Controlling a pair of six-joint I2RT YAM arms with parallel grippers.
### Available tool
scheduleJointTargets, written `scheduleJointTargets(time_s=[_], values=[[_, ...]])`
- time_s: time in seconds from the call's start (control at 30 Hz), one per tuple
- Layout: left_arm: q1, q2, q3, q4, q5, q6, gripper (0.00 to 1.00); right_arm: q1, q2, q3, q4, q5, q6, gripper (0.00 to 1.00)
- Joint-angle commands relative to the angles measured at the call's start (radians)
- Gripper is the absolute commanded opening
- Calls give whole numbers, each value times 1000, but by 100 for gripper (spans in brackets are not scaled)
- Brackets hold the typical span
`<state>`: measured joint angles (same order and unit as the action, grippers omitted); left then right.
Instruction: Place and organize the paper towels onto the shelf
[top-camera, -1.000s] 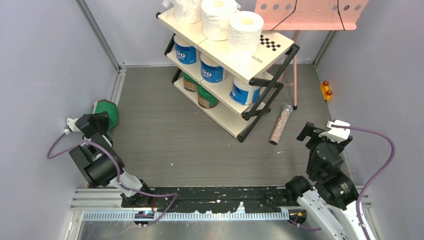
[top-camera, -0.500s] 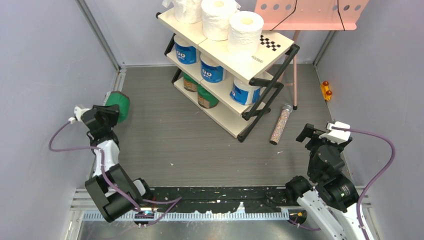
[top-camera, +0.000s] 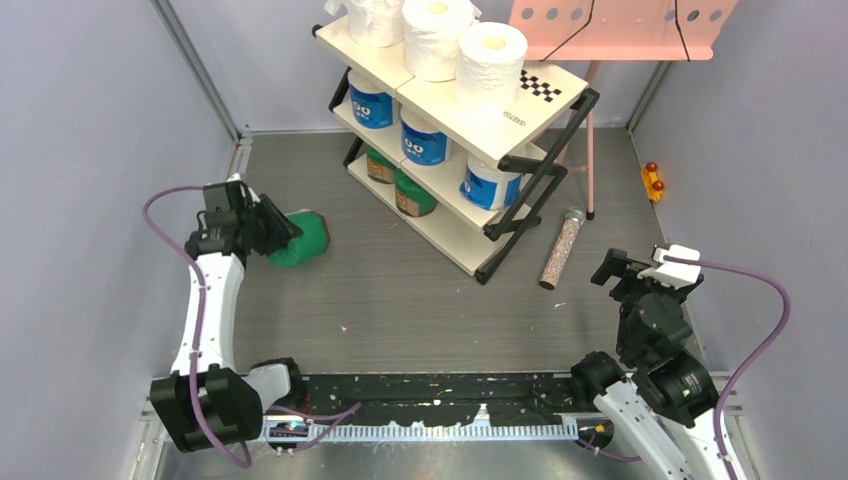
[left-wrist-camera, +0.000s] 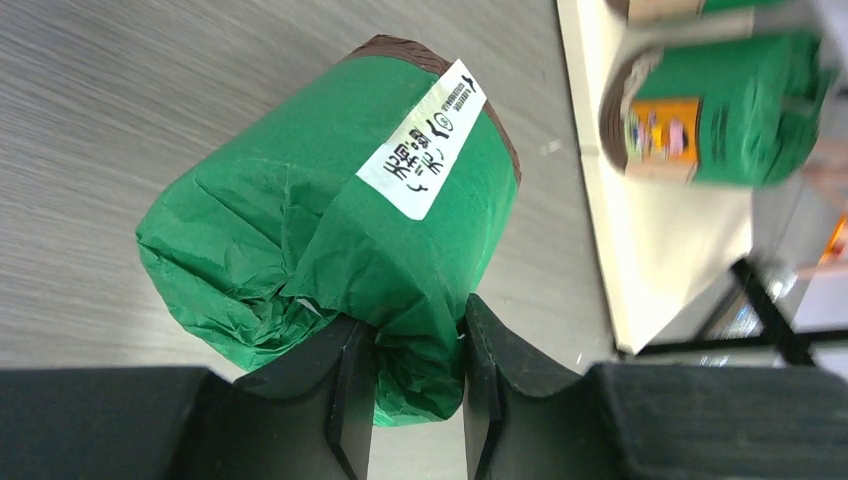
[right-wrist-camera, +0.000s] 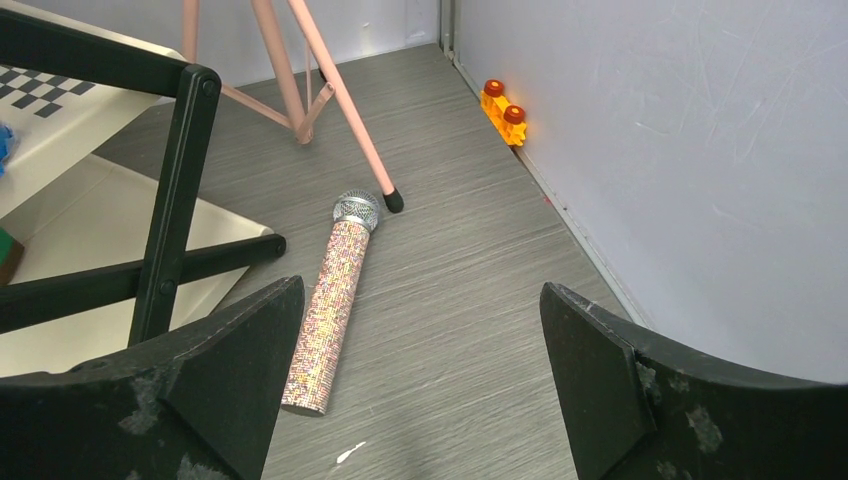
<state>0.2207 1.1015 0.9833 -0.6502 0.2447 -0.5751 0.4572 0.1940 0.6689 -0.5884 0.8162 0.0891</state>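
Task nearly done, 8 of 9 shelved. Shelf (top-camera: 455, 245) count: top tier 3 white rolls (top-camera: 435, 35); mid 3 blue rolls (top-camera: 425, 140); bottom 2 green rolls (top-camera: 412, 192), bare board at near end. Last green roll (left-wrist-camera: 330, 230) in left claw (left-wrist-camera: 412, 370), jaws nearly closed, pinching crumpled wrapper end. Roll on its side over tabletop, left of shelf, apart from it; contact w/ tabletop cannot tell. Right claw (right-wrist-camera: 420, 330) spread wide, empty. Remaining: seat it on bottom tier.

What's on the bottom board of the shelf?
A green roll and a second green roll stand there. The bottom board's near end is bare. The middle board covers the rolls' tops and the far end, so more could hide.
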Motion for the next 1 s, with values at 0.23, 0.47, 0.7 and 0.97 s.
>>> scheduleJointTargets(time_s=[0.23,0.47,0.7,0.97], values=[[-367,84,238,-360,-70,163,10,5,-27,-3,50,-6,-10,95],[-628,162,300,-228,-133,118,10,5,-34,-2,50,-1,-11,95],[-791,306,346,-22,-167,84,11,5,-47,-4,51,13,-14,95],[-888,486,469,90,-234,97,13,5,-59,-7,50,24,-15,95]])
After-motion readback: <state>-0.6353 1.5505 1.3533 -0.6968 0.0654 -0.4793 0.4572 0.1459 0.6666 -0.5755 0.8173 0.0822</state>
